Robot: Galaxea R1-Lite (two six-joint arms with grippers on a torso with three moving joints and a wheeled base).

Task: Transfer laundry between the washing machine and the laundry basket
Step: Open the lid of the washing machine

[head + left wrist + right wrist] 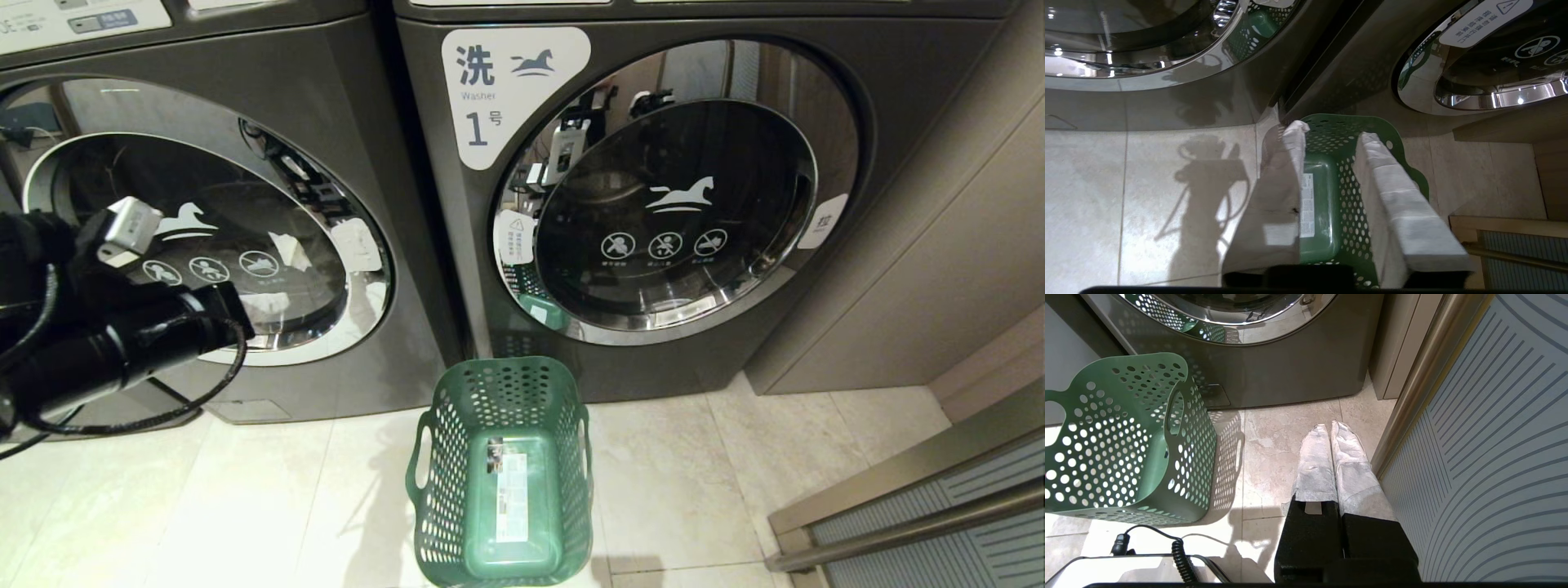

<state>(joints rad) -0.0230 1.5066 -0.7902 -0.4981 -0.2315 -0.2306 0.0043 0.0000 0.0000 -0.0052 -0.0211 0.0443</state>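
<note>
Empty green plastic laundry basket (502, 474), rectangular, round-holed walls, white sticker inside, standing on pale glossy floor tiles (245, 506). Left gripper (1331, 139) off to its left, jaws apart, holding nothing. Right gripper (1330, 430) jaws pressed together. Beyond, dark grey chrome-rimmed washers (653, 204), doors closed.

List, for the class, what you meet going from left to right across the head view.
Left arm → washing machine on the left → green laundry basket → washer labelled 1 → wall panel.
</note>
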